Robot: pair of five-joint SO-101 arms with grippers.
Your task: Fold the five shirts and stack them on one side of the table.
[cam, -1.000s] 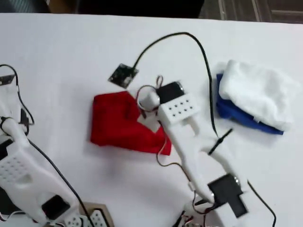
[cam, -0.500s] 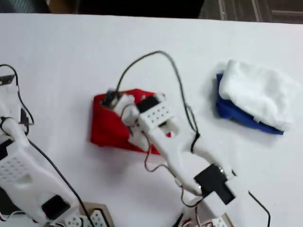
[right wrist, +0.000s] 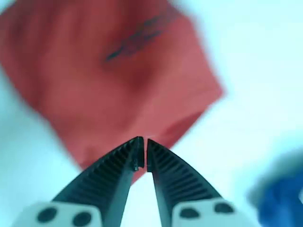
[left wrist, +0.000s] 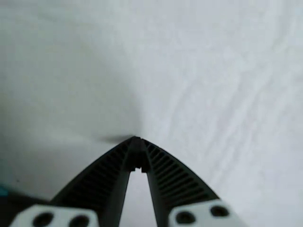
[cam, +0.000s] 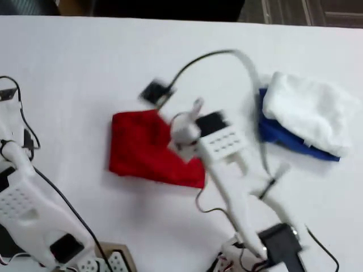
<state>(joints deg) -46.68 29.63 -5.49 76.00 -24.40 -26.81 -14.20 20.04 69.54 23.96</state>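
Fingers of right gripper closed, empty, over red shirt at frame centre, left gripper fingers closed over bench.

No writing, number or sign can be read anywhere in these views. The nearest thing to print is a short dark mark on the cloth of the red shirt, seen in the right wrist view. It is too smeared to tell whether it is lettering or a figure.
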